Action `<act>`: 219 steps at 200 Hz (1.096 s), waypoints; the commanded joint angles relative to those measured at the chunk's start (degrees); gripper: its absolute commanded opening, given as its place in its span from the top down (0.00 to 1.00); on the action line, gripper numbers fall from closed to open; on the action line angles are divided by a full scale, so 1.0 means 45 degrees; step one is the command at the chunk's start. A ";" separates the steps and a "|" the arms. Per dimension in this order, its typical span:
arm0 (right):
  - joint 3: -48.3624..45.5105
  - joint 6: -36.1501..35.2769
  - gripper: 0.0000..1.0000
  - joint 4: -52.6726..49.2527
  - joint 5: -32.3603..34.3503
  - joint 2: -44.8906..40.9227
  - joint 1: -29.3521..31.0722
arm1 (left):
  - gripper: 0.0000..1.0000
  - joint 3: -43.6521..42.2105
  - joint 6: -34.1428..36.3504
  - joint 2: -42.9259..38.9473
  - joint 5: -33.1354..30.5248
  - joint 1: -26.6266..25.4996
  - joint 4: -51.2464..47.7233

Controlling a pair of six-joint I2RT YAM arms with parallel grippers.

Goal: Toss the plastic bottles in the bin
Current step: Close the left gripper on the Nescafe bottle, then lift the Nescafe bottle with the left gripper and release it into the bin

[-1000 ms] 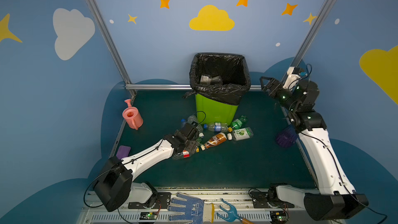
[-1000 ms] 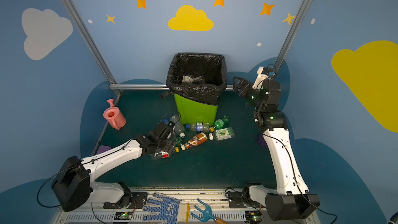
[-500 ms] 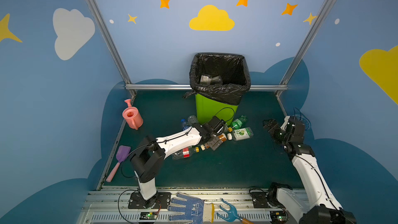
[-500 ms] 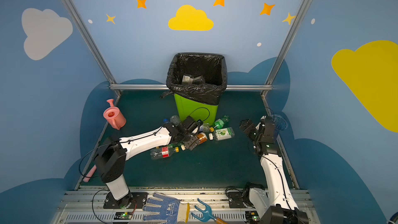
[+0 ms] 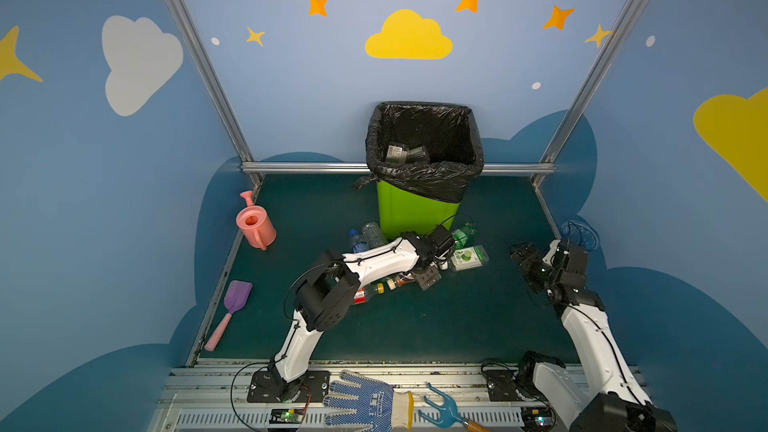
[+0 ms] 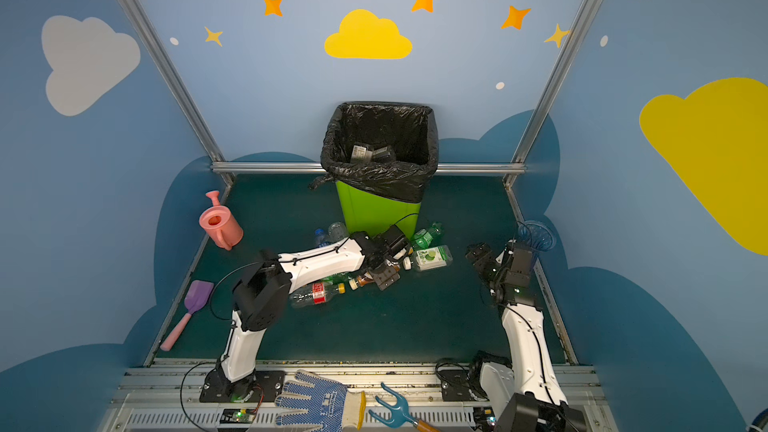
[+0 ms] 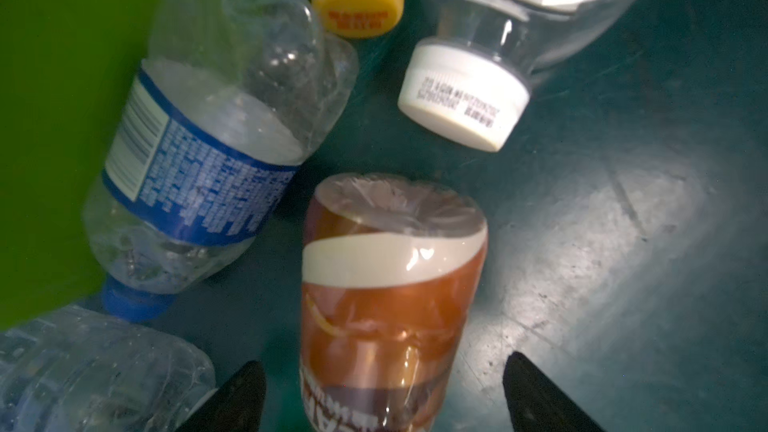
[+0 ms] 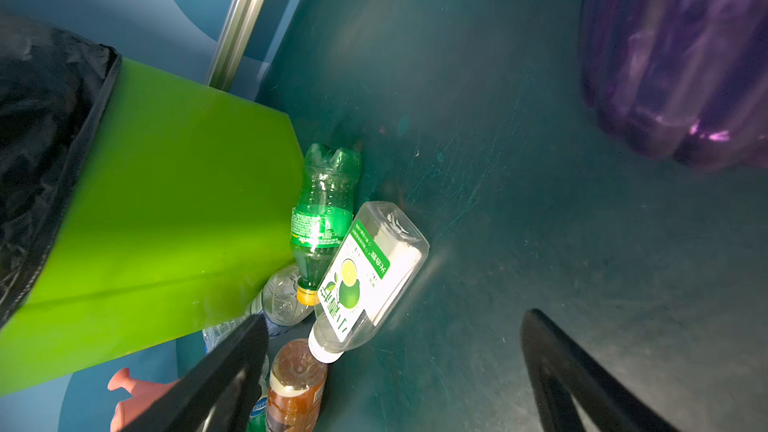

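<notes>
The lime-green bin (image 5: 415, 214) (image 6: 374, 211), lined with a black bag, stands at the back with bottles (image 5: 405, 154) inside. Several plastic bottles lie on the mat in front of it. My left gripper (image 5: 428, 278) (image 7: 384, 388) is open, one finger (image 7: 237, 401) on each side of a brown bottle (image 7: 390, 284), with gaps to both. Beside the brown bottle lie a blue-labelled clear bottle (image 7: 208, 168) and a white-capped bottle (image 7: 498, 35). My right gripper (image 5: 521, 253) (image 8: 392, 315) is open and empty, to the right of a lime-labelled bottle (image 8: 365, 268) and a green bottle (image 8: 324, 201).
A pink watering can (image 5: 255, 224) stands at the left edge, with a purple scoop (image 5: 235, 305) nearer the front. A blue-purple vase (image 5: 579, 232) (image 8: 673, 56) sits just behind my right arm. A red-labelled bottle (image 6: 316, 293) lies under my left forearm. A glove (image 5: 365, 403) rests on the front rail.
My left arm has moved a short way right to the brown bottle, and its jaws have narrowed a little. My right arm has come down from beside the bin to the mat's right side.
</notes>
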 commanded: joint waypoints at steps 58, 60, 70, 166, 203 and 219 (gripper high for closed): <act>-0.0247 0.0269 0.06 0.0371 -0.0529 0.0440 -0.0284 | 0.24 0.0743 0.0078 0.0881 -0.0500 -0.0044 -0.1207; -0.0239 0.0272 0.06 0.0376 -0.0547 0.0459 -0.0284 | 0.24 0.0751 0.0078 0.0904 -0.0480 -0.0051 -0.1214; -0.0258 0.0306 0.06 0.0403 -0.0603 0.0514 -0.0304 | 0.25 0.0846 0.0078 0.0969 -0.0389 -0.0054 -0.1261; -0.0103 0.0430 0.06 0.0464 -0.0874 0.0622 -0.0518 | 0.52 0.1063 -0.0103 -0.1965 -0.0135 -0.0523 -0.0609; 0.0136 0.0478 0.06 0.0581 -0.0980 0.0716 -0.0574 | 0.56 0.0748 0.0978 -0.5848 -0.0529 -0.0523 0.2185; 0.0245 0.0580 0.06 0.0749 -0.1128 0.0843 -0.0594 | 0.55 0.0757 0.2508 -0.7217 -0.0551 -0.0445 0.3848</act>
